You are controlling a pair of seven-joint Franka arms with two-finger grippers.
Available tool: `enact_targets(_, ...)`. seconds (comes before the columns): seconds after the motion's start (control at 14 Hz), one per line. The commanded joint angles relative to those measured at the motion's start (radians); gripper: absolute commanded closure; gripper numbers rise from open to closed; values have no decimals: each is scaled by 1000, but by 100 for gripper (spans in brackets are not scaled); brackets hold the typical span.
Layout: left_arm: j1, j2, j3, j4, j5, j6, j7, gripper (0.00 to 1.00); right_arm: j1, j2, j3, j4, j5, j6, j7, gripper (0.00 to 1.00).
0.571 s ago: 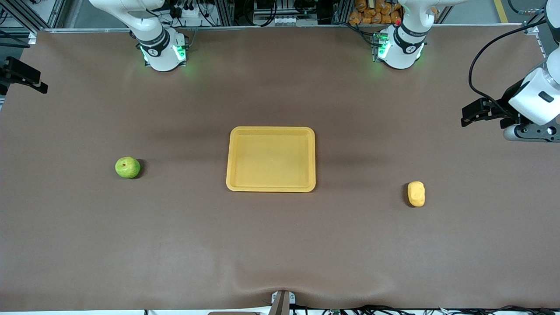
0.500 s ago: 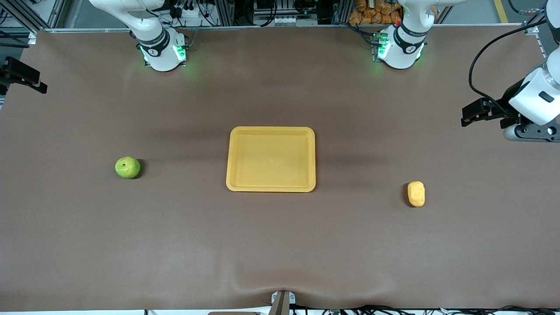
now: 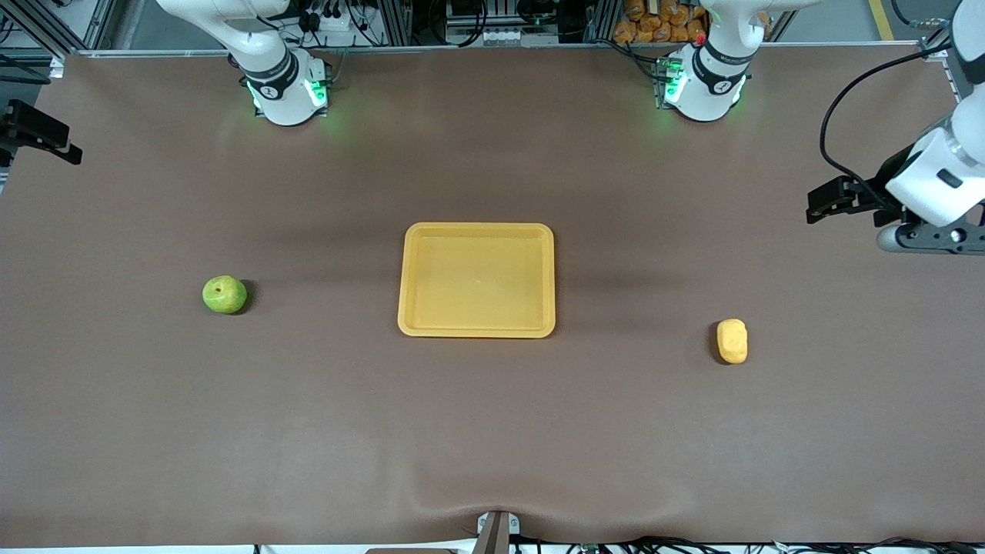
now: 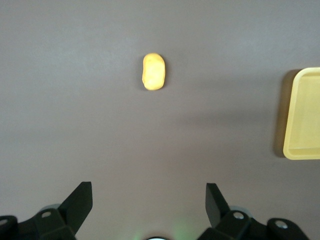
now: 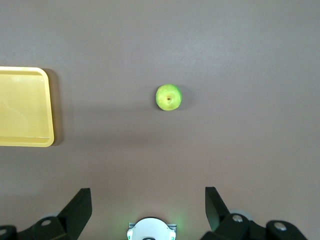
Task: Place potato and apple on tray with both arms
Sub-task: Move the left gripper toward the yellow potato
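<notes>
Potato (image 3: 732, 341) and apple (image 3: 225, 295) are seen on the desk (image 3: 492, 431) at either end of the empty tray (image 3: 476, 331), each below its wide-open, empty tool, left (image 4: 149, 197) and right (image 5: 148, 199).

Tray (image 3: 476, 231) – smooth plastic; table (image 3: 308, 431) – matt cloth.

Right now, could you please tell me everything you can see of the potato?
The potato is a small, oblong, yellow-orange lump with a slightly bumpy, matte skin. It lies on its side on the brown table cover, toward the left arm's end, slightly nearer the front camera than the yellow tray and well apart from it. Nothing touches it but the cover; no gripper holds it.
</notes>
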Motion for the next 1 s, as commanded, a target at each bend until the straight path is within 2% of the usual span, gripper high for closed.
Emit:
enact_targets(0.0, 1, 18, -1, -10, -3, -1, -13, 0, 5, -13, -6, -1, 4, -6, 10, 0)
enact_targets(0.21, -5, 92, -2, -3, -3, 11, -62, 0, 4, 9, -5, 9, 5, -2, 4, 0)
enact_targets(0.43, -14, 185, -2, -13, -1, 125, -67, 0, 4, 14, -5, 11, 1, 4, -1, 0)
enact_targets(0.57, -17, 235, -2, -47, -1, 248, -67, 0, 2, 45, -3, 12, -8, 6, 1, 0)
enact_targets(0.71, -17, 268, -1, -127, 4, 435, -96, 0, -2, 54, -5, 11, -8, 7, -1, 0)
enact_targets(0.86, -17, 307, -1, -202, 63, 624, -169, 0, -2, 68, -5, 12, -11, 6, 1, 0)
enact_targets(0.93, -14, 328, -1, -217, 98, 662, -209, 0, -2, 75, -5, 11, -16, 9, 1, 0)
